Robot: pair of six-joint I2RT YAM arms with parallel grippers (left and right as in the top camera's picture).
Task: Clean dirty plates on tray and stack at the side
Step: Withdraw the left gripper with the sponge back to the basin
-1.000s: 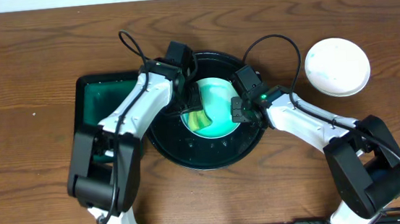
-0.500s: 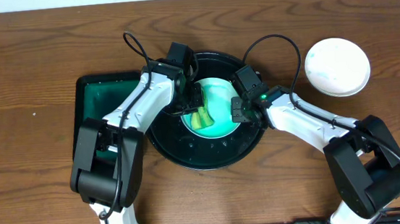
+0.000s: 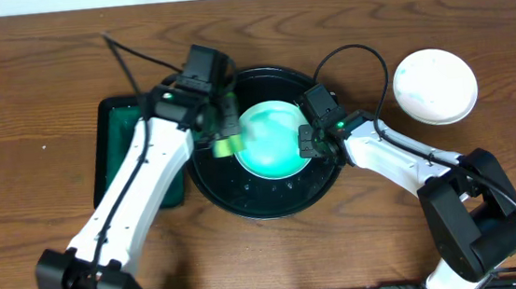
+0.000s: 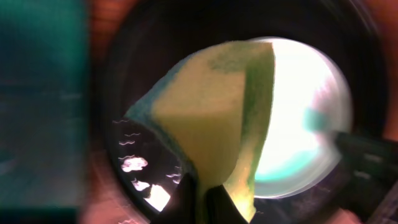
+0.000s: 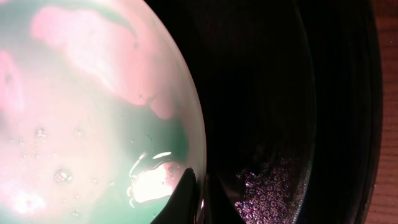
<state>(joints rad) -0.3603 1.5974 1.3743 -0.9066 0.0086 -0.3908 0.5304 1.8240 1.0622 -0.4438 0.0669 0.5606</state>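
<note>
Gripping a sponge beside an aqua plate on the black tray

Seen from above, the left fingers (image 3: 227,136) are clenched on a yellow-green sponge (image 3: 228,147), held at the left edge of a pale-aqua plate (image 3: 272,141). The plate lies in the middle of the round black tray (image 3: 245,206). The right fingers (image 3: 307,143) are clamped on the plate's right rim. Well to their right, a white plate (image 3: 435,86) sits on the wooden counter (image 3: 27,71). Left of the left fingers lies a dark green tray (image 3: 112,138).
</note>
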